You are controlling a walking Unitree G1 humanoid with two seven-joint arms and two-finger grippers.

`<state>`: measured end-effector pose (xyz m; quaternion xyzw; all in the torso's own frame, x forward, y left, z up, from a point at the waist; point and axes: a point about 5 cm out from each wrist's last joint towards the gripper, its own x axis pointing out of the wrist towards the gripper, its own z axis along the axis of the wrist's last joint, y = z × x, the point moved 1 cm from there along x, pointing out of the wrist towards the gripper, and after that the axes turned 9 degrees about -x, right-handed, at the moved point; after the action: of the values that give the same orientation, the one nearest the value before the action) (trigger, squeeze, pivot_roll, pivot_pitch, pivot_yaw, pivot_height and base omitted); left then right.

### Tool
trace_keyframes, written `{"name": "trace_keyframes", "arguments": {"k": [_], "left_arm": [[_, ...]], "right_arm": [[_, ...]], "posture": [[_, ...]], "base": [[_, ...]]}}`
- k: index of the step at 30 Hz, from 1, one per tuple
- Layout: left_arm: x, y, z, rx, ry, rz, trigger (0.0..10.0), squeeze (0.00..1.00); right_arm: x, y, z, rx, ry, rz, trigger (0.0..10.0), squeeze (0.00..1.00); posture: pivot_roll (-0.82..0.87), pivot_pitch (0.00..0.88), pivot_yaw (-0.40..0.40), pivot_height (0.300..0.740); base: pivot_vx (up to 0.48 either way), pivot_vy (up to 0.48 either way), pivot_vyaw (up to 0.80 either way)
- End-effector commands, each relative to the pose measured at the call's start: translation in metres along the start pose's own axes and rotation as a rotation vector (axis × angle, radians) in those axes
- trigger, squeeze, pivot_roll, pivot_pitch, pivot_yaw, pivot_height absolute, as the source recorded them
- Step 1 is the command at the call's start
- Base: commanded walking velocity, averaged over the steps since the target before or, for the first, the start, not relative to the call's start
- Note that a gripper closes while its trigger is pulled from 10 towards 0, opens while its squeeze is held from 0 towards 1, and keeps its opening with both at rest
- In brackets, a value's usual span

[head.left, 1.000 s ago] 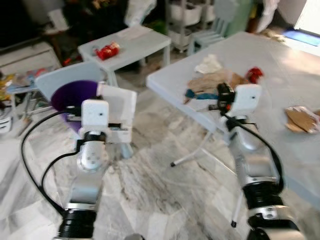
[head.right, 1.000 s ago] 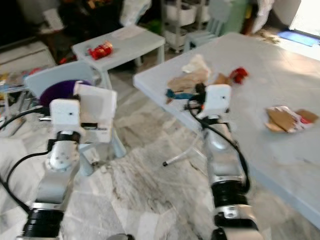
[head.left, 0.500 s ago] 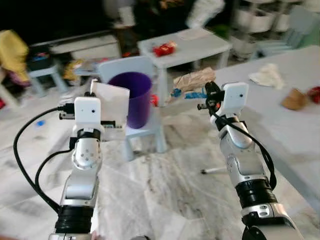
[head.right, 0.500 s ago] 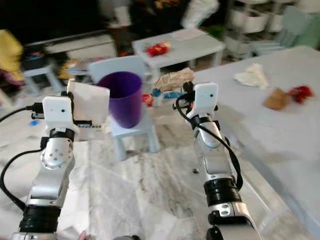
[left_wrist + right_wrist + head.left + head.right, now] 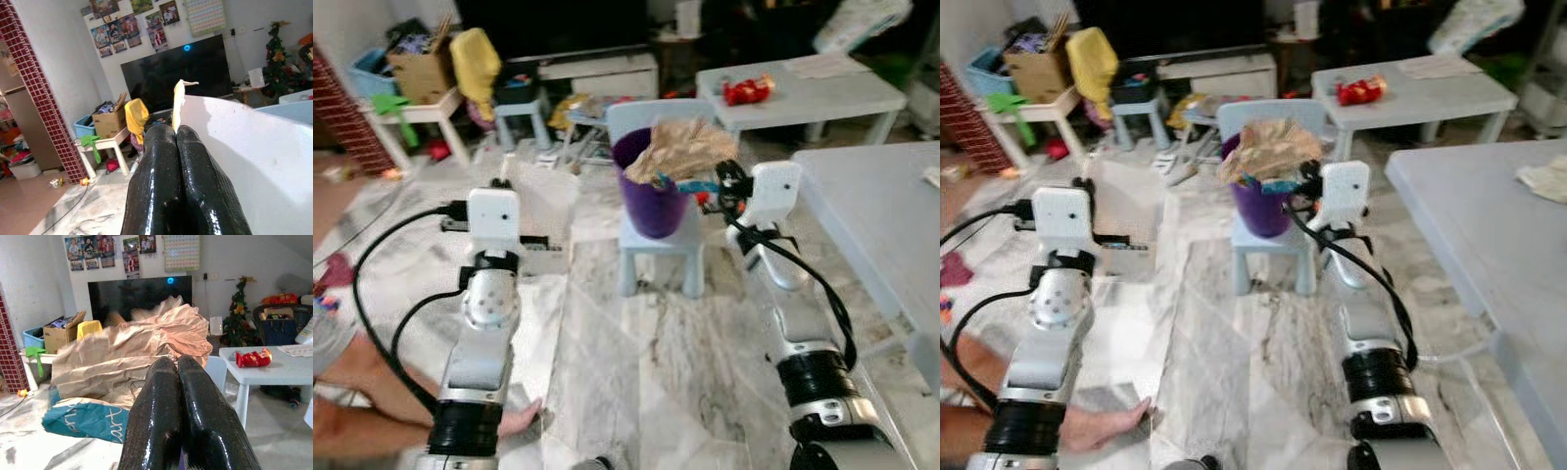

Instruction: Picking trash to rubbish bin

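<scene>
Crumpled brown paper bag (image 5: 683,149) with a teal printed band, held in the air short of the purple rubbish bin (image 5: 651,201), which stands on a small pale blue chair (image 5: 658,230) in the middle of the marble floor (image 5: 646,362). The right gripper (image 5: 722,186) is clamped on the bag's near edge, its two black fingers (image 5: 166,416) pressed together in the right wrist view with the paper bunched beyond them. The bulk of the bag is in front of the bin, not over its mouth.

The left gripper (image 5: 536,240), to the left of the chair and well apart from the bin, is clamped on a white sheet of paper or card (image 5: 244,147); its fingers (image 5: 171,181) meet on the sheet's edge.

Beyond the chair stands a low white counter (image 5: 803,83) carrying a red doll (image 5: 746,90). A grey counter (image 5: 891,206) lies at the right. A person's foot and leg (image 5: 372,411) rest on the floor at the near left.

Risks, as judged: released here, the springy bag may fall short of the bin, or a push from the arm may tip the light bin off its chair. The left arm's swing could also pass close to the person.
</scene>
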<state>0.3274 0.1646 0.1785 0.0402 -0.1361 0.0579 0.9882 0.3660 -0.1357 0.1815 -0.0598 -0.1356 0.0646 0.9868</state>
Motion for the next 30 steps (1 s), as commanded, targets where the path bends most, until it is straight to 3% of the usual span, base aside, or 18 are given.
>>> {"name": "trace_keyframes", "arguments": {"k": [1,10,30], "left_arm": [[0.0006,0.0056,0.0017,0.002,-0.006,0.007,10.0,0.0],[0.0015,0.0041,0.0031,-0.044,-0.007,-0.019,10.0,0.0],[-0.0001,-0.0002,-0.0002,-0.062,0.006,-0.026,10.0,0.0]], "right_arm": [[0.0024,0.007,0.0054,0.013,-0.019,0.022,0.0,0.0],[0.0008,0.0068,0.0058,0.01,-0.02,0.023,0.0,0.0],[-0.0009,0.0102,0.0071,-0.005,-0.023,0.054,0.0,0.0]], "posture": [[0.04,0.049,0.018,0.74],[0.04,0.052,0.018,0.74],[0.03,0.057,0.003,0.74]], "base": [[0.0,0.0,0.0],[0.065,0.0,0.0],[0.403,0.0,0.0]]}}
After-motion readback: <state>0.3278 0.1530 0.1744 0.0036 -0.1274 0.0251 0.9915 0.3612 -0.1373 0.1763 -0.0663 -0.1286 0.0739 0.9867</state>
